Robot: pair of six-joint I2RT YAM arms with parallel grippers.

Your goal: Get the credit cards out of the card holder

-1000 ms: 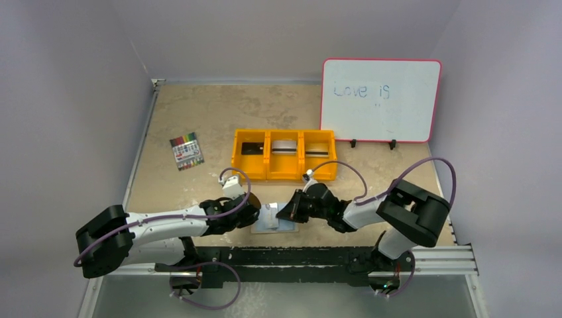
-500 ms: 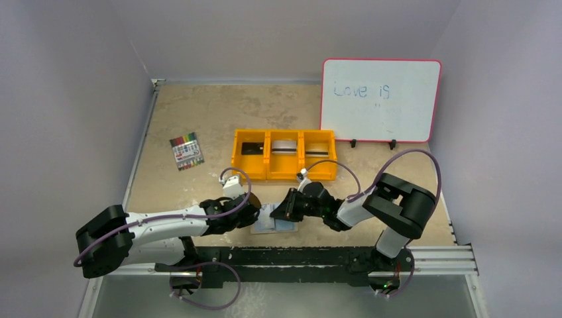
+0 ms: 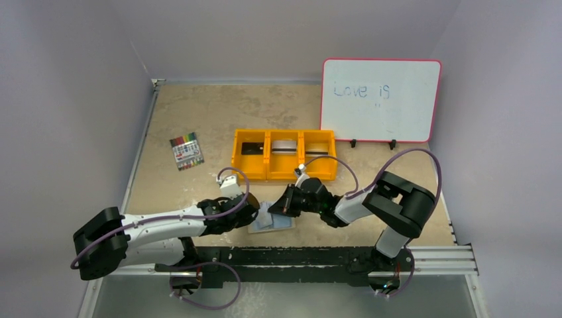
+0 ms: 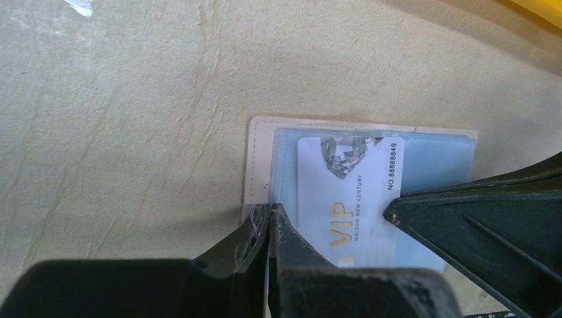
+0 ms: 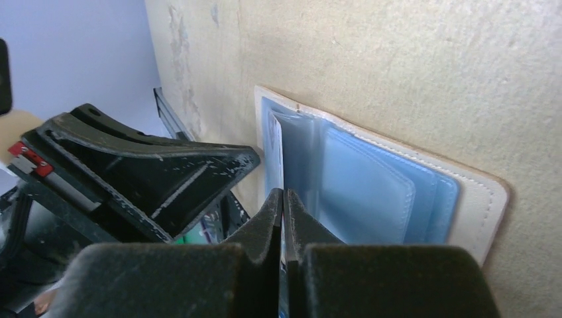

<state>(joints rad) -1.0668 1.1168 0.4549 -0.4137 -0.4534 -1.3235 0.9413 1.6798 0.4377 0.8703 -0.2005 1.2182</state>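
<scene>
Left gripper (image 4: 268,215) and right gripper (image 5: 283,199), both pressed together, touch the card holder (image 4: 258,165); its VIP card (image 4: 344,199) is not out yet.

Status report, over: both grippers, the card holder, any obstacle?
Left gripper shut on a card holder leaf. Right gripper shut on another leaf. VIP card not yet out. No obstacle seen.

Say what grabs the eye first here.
The left gripper and right gripper meet at the table's near edge over the open card holder, each with jaws shut on a thin leaf of it. A pale VIP card shows inside; behind sit an orange tray and a whiteboard.
</scene>
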